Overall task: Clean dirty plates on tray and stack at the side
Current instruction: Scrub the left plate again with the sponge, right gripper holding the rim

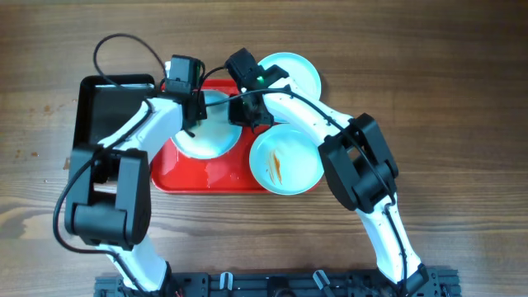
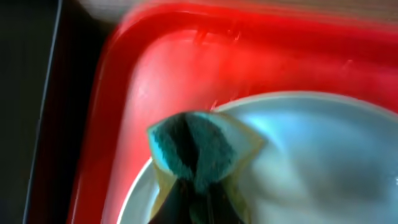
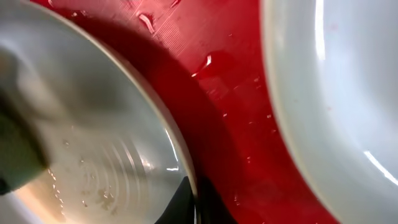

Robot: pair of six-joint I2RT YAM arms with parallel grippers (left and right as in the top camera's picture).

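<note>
Surfaces: mostly glossy plastic on matt wood.

Table (image 1: 429, 49): brown wood, visible grain, matt. Red tray (image 1: 206, 177): smooth plastic, v. glossy, beaded w/ water drops in right wrist view. Left plate (image 1: 206, 140): smooth, shiny, wet film + faint ring sheen. Front plate (image 1: 285, 161): same gloss, w/ dull orange-brown streak. Far plate (image 1: 297, 70): smooth, glossy, pale. Sponge (image 2: 193, 149): green face rough, fibrous, matt; yellowish foam backing at the edges. Black tray (image 1: 91, 107): smooth plastic, semi-gloss. Arms (image 1: 148, 124): white shells glossy plastic, black parts more matt.
</note>
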